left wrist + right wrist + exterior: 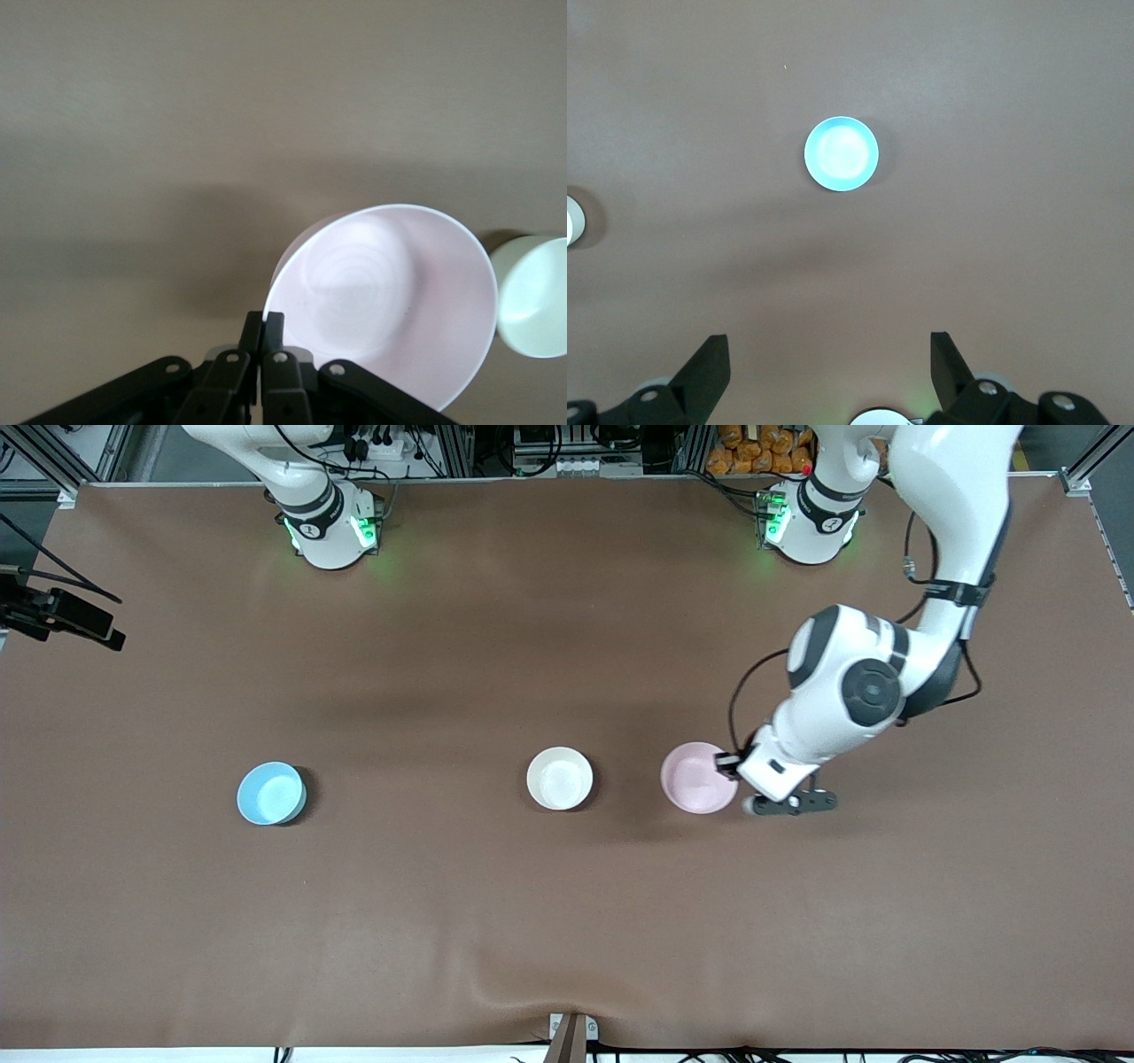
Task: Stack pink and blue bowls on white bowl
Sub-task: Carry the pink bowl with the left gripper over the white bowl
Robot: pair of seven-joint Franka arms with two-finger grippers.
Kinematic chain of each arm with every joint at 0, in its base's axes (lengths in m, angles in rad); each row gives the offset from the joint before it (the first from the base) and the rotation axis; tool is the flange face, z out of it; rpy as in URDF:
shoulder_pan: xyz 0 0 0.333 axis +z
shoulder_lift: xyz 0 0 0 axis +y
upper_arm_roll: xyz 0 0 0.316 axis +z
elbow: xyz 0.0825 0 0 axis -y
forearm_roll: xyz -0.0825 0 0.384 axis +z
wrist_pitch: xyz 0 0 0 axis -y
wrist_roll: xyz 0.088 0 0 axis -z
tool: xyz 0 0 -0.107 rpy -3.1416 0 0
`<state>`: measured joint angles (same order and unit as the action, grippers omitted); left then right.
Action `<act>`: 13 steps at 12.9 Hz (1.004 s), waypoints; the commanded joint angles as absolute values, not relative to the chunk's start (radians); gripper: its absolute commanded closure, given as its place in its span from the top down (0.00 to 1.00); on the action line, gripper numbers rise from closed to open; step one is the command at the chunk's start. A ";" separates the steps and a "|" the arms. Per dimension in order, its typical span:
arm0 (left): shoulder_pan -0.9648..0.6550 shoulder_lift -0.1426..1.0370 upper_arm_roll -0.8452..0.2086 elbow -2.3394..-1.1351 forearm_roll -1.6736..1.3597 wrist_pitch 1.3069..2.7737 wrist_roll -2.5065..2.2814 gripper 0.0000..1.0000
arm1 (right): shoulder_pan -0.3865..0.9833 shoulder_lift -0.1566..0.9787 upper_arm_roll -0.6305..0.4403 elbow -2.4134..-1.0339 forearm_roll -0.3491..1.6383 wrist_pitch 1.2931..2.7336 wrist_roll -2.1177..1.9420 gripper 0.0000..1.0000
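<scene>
The left hand (738, 777) is seen well above the bench at the pink bowl (700, 778), its fingers (263, 332) pinched together on the bowl's rim at the edge toward the left arm's end of the bench (567, 921). In the left wrist view the rim is caught between the two black fingers, and the pink bowl (390, 301) is shown tilted, its hollow turned toward the camera. The bowl is lifted clear of the bench.

Just beside the pink bowl, toward the right arm's end, the white bowl (559, 778) is found upright on the bench, apart from it; its edge (532, 297) is glimpsed in the left wrist view too. Well apart again, toward the right arm's end, the blue bowl (271, 793) is set upright, in a rough line with the other two.

The right hand (829, 376) is held high over the bench, fingers spread wide and empty, with the blue bowl (842, 154) seen far below it. The right arm is kept waiting.
</scene>
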<state>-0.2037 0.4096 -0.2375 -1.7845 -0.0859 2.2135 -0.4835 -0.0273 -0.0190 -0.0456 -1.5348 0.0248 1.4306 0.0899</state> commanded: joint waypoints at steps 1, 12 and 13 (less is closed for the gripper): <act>-0.300 0.475 -0.230 -1.675 -0.101 2.183 -0.647 0.00 | -0.035 -0.018 -0.040 -1.526 0.025 1.420 0.104 1.00; -0.505 0.719 -0.216 -1.456 -0.087 2.281 -0.859 0.00 | -0.035 -0.017 -0.040 -1.525 0.025 1.425 0.103 1.00; -0.505 0.721 -0.216 -1.456 -0.087 2.292 -0.858 0.00 | -0.034 -0.017 -0.040 -1.523 0.023 1.428 0.103 1.00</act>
<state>-0.4916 0.7044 -0.2286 -1.4906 -0.0862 2.2807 -0.8523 -0.0281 -0.0189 -0.0458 -1.5348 0.0248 1.4311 0.0900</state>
